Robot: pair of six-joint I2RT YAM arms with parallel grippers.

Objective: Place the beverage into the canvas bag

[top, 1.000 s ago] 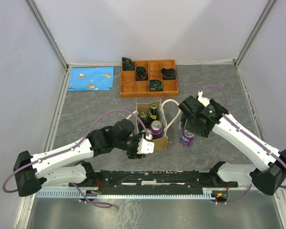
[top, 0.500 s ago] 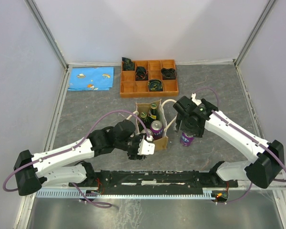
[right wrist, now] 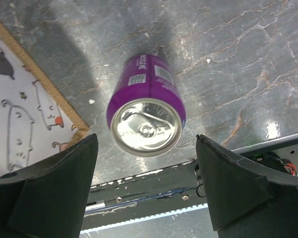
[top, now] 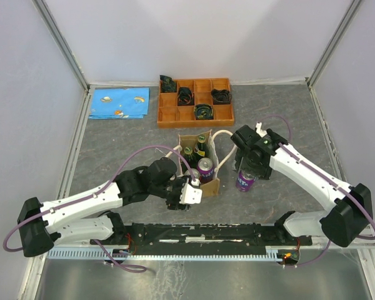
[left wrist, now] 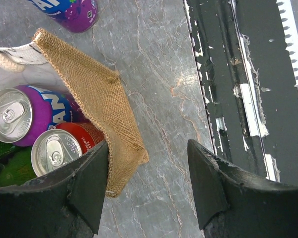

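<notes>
Right gripper [right wrist: 145, 141]: jaws wide, empty, above upright purple can [right wrist: 148, 106], just right of canvas bag [left wrist: 102, 99].
Left gripper [left wrist: 146, 148]: part open, empty, straddling bag's near corner.

Rough woven canvas bag [left wrist: 102, 106], glossy metal can [right wrist: 146, 119]

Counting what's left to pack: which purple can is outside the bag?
The can standing right of the canvas bag; the other purple can sits inside.
</notes>
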